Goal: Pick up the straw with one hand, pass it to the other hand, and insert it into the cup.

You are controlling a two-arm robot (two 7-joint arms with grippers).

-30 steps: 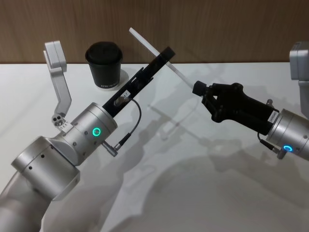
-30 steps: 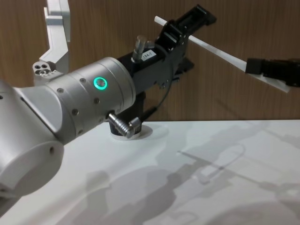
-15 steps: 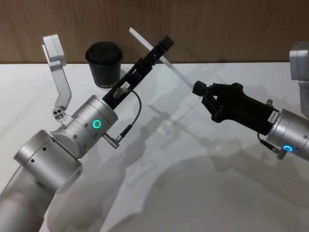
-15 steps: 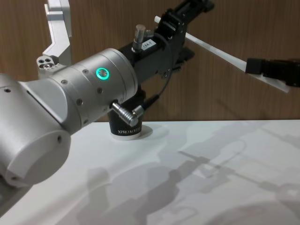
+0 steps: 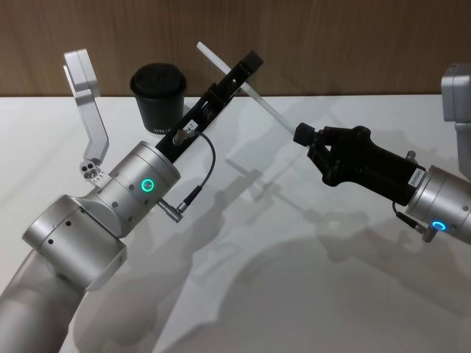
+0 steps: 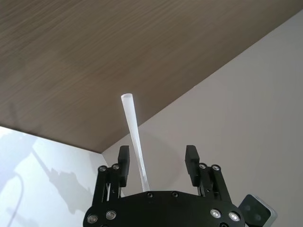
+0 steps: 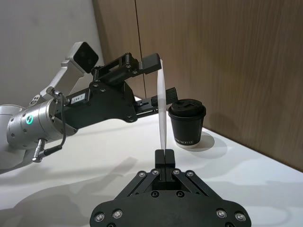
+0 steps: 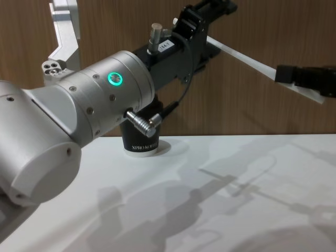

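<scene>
Right gripper (image 7: 164,153): your all-black gripper sits over the right of the table, reaching left. Its fingers are pinched together on the lower end of the straw, and you can see no gap between them.
Straw (image 6: 133,127): you have it in the air, straight and tilted. Its free end points up toward the far left and its low end is at the right, in the right gripper.
Left gripper (image 6: 157,161): your silver arm with the green ring reaches in from the near left. Its fingers are spread wide with the straw's upper part between them. It grips nothing, and the left wrist view shows the straw nearer one finger, with a gap on each side.
Cup (image 5: 158,99): it stands upright at the far left of the table, lid on, just left of the left gripper's fingers and apart from the straw.
Table (image 5: 294,279): white, with both arms' shadows across it.
Wall (image 5: 353,44): brown wood along the far edge.
</scene>
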